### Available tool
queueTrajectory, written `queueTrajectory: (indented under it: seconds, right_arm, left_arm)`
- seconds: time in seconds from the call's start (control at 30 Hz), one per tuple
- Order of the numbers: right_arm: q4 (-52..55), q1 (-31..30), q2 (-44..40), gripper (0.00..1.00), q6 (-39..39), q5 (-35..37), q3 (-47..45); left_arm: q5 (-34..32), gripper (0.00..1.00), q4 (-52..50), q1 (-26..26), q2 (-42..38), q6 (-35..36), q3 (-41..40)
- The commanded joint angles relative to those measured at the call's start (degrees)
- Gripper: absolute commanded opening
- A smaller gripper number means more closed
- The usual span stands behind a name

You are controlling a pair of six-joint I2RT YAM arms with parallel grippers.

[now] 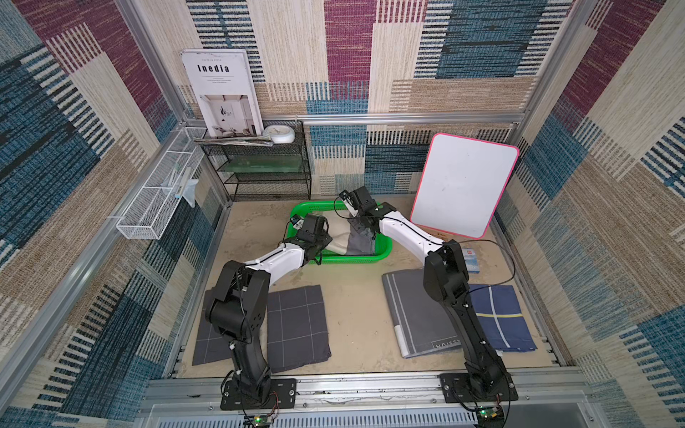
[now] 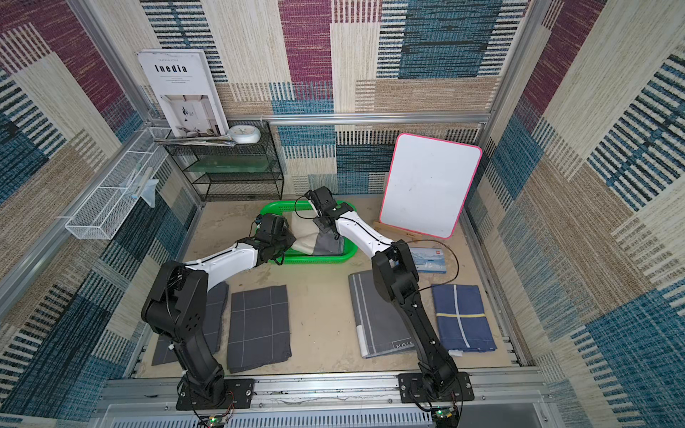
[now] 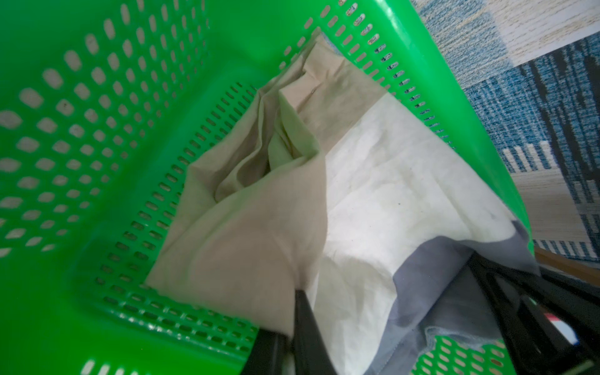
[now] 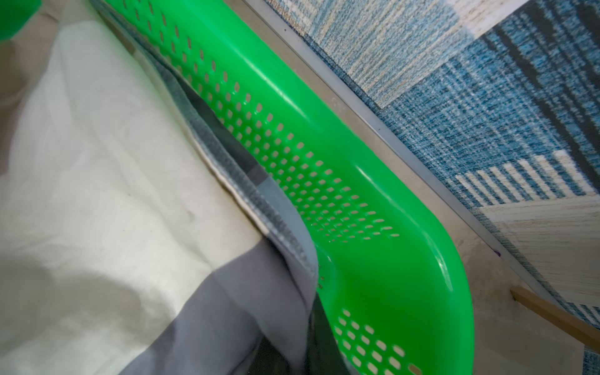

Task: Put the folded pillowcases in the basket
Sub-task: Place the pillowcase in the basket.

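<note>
Basket: the bright green basket [image 1: 384,249] with perforated walls stands at the back of the table [image 1: 352,296], between a black mesh shelf [image 1: 259,166] and a whiteboard [image 1: 463,185].
Contents: the folded pillowcase [image 1: 341,237], beige and cream with a grey hem, lies inside on the basket floor. The hem bunches against one wall, and bare mesh floor shows beside the cloth.
Left gripper [image 3: 292,324]: down inside the basket, with one black finger against the beige fold. Grasping or let go, cannot tell.
Right gripper [image 4: 319,331]: low by the wall, fingers clenched, the grey hem apparently pinched.
Why held so: probably an arm at each end keeps the fold flat while it settles.
Stage: cloth judged in; release and withdrawal remain.
Elsewhere: a grid-lined dark cloth [image 1: 296,326] and other folded cloths lie loose on the table.
</note>
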State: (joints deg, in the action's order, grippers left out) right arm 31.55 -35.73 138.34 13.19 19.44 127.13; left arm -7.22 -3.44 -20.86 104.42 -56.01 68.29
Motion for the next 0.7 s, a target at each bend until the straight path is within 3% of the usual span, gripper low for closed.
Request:
queueTrajectory:
  seconds: [0.0,0.1,0.23,0.43,0.67]
  right_arm:
    - [-1.6,0.0,0.5,0.36,-0.4,0.1,1.2]
    - [-1.7,0.0,0.1,0.48,0.0,0.9,2.0]
    - [-1.9,0.1,-1.6,0.58,0.0,1.8,2.4]
    - [-2.1,-0.2,-6.2,0.63,-2.6,1.1,0.1]
    - [-3.7,-2.8,-14.7,0.64,-7.7,3.4,-8.3]
  left_arm:
    - [1.2,0.39,-1.7,-0.1,-0.7,0.0,0.4]
    - [1.0,0.60,-3.6,-0.3,-2.4,0.6,1.4]
    - [0.3,0.76,-6.3,-0.4,-6.0,1.5,2.5]
    - [-1.3,0.85,-8.5,-0.5,-13.3,3.3,0.5]
    - [-2.8,0.90,-8.5,-0.5,-24.2,5.6,-7.8]
